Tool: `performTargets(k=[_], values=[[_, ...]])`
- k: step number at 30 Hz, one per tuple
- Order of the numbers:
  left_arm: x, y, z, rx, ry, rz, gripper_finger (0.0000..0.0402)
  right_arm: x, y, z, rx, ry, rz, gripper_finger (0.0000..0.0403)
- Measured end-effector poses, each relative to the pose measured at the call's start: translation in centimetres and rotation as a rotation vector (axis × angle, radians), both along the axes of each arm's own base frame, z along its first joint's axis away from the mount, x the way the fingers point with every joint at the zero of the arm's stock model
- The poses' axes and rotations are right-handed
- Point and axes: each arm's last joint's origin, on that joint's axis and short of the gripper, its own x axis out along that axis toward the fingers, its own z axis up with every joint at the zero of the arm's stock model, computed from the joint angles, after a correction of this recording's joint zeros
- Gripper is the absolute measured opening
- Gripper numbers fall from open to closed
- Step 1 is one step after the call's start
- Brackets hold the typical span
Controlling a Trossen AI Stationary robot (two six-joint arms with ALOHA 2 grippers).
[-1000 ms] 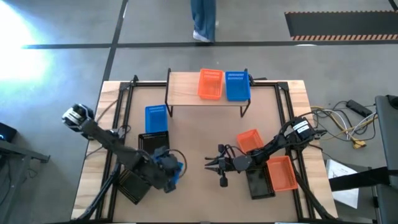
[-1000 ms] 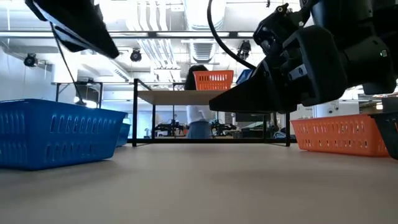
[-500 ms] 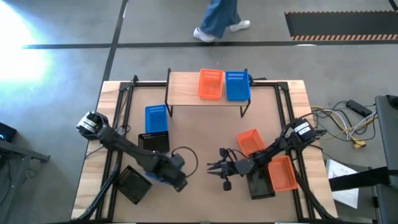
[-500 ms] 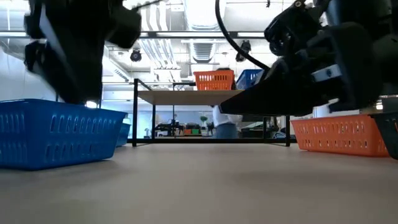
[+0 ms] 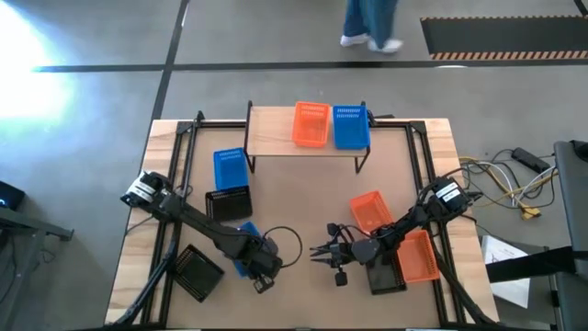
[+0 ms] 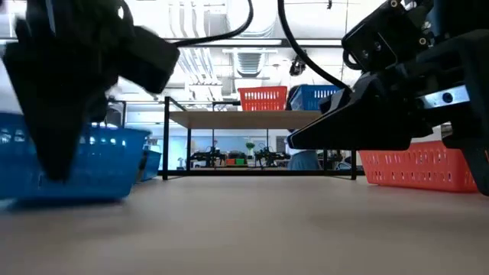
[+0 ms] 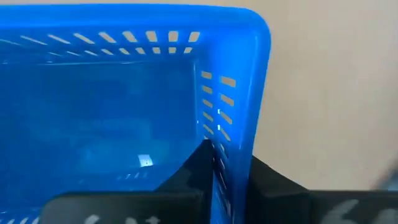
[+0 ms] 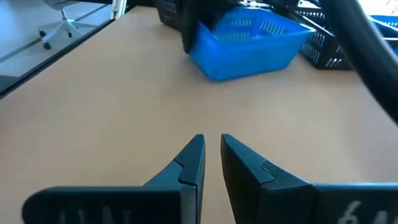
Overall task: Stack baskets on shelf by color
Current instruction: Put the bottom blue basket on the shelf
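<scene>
Since a second ago my left arm has come down near the middle of the tabletop (image 5: 303, 193) and closed on a blue basket (image 5: 244, 246). The left gripper (image 7: 225, 180) is clamped on that basket's side wall, one finger inside and one outside, which the left wrist view shows nicely. In the low view the basket sits at the far left, half hidden behind the arm, and I can't tell whether it's lifted off the tabletop yet.

My right gripper (image 5: 317, 253) has drifted a bit lower in the high view and just waits at centre right, fingers nearly together, holding nothing.

Up top, the shelf (image 5: 276, 138) has one orange basket (image 5: 310, 124) and one blue basket (image 5: 350, 126) side by side. So I reckon this gripped one is headed onto the blue one there.

Plenty left on the tabletop: another blue basket (image 5: 230, 170) at left, black ones (image 5: 228, 204) beside it, orange ones (image 5: 369, 208) at right. Early days, I'd say.
</scene>
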Motion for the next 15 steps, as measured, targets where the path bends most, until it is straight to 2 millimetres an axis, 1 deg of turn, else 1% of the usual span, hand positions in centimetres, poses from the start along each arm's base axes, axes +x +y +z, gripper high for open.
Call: performTargets(k=[1, 4, 6, 8, 11, 13, 15], values=[[0.1, -0.4, 0.7, -0.02, -0.022, -0.046, 0.0014, -0.1, 0.0, 0.0, -0.002, 0.002, 0.0, 0.0043], [0.3, -1.9, 3.7, -0.08, -0.154, -0.243, 0.0014, -0.2, -0.1, -0.2, -0.005, 0.007, 0.0, 0.0043], [0.2, -2.6, 5.8, -0.079, -0.256, -0.389, 0.0014, -0.3, -0.2, -0.2, -0.007, 0.011, -0.002, 0.0043], [0.1, -2.9, 8.0, -0.044, -0.362, -0.505, 0.0014, -0.3, -0.2, -0.3, -0.01, 0.012, -0.008, 0.0043], [-0.3, -2.1, 11.3, 0.101, -0.494, -0.579, 0.0014, -0.4, -0.3, -0.3, -0.013, 0.012, -0.018, 0.0043], [-0.8, -0.7, 13.1, 0.226, -0.533, -0.603, 0.0014, -0.4, -0.3, -0.3, -0.014, 0.008, -0.024, 0.0043], [-1.2, 1.3, 14.5, 0.369, -0.553, -0.605, 0.0014, -0.4, -0.3, -0.3, -0.013, 0.007, -0.025, 0.0043]])
